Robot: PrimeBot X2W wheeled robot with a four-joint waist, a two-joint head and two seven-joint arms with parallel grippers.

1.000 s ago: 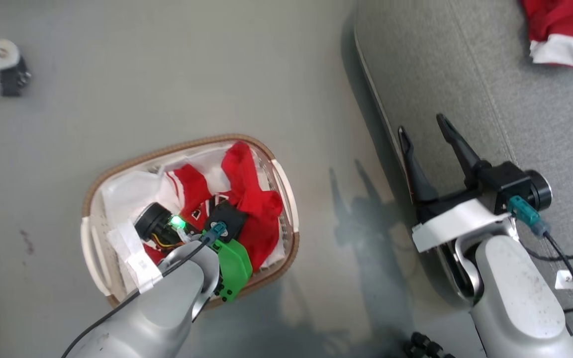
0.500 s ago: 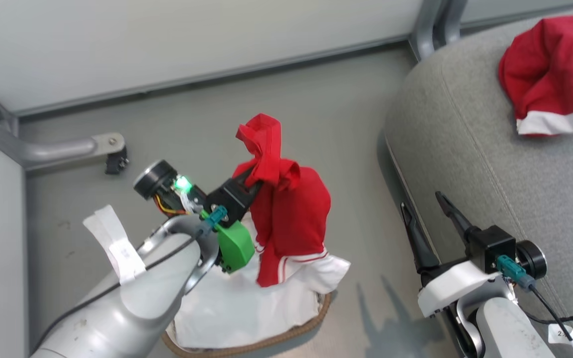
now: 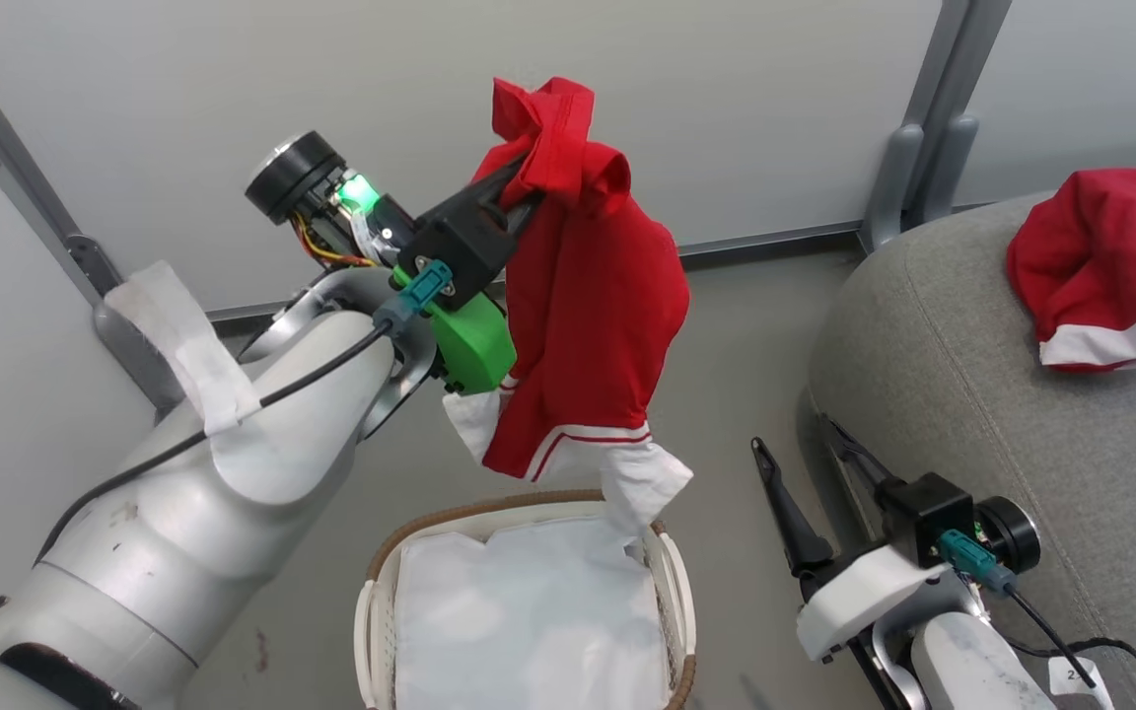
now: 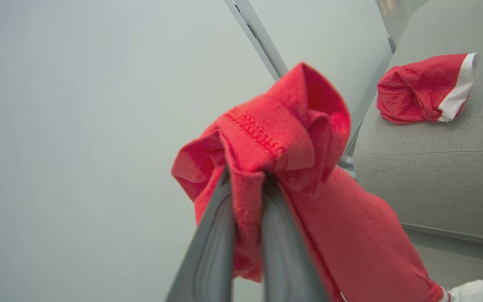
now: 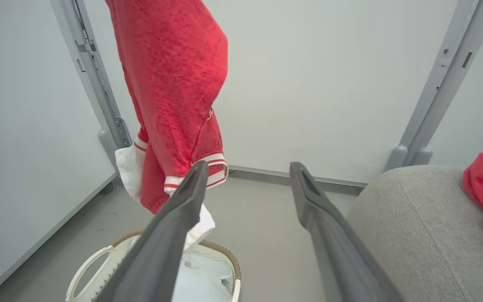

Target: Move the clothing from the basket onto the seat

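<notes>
**tinker_j:** so what's the left gripper point(image 4: 247, 180) doing, got anything?

**sofa_bot_fan:** yep, its two fingers are pinched tight on a bunched fold of the red jersey point(image 3: 593, 296). In the head view the jersey dangles in the air at about 12 o'clock from the basket point(image 3: 489, 503), in front of the pale wall point(image 3: 775, 99). The white-banded hem hangs lowest, right down by the basket's rim at 1 o'clock. Can't tell if it touches.

**tinker_j:** and the basket itself?

**sofa_bot_fan:** sits on the floor point(image 3: 745, 375) at 6 o'clock of the head view, with the white liner point(image 3: 529, 621) lying in it.

**tinker_j:** right side?

**sofa_bot_fan:** right gripper point(image 5: 248, 166) is at 4 o'clock, jaws spread wide with nothing between them, tips just beside the edge of the seat point(image 3: 972, 394). The seat takes up the 3 o'clock side, and a second red garment point(image 3: 1100, 261) with a white band lies crumpled on it up at 2 o'clock, well apart from both grippers.
</notes>
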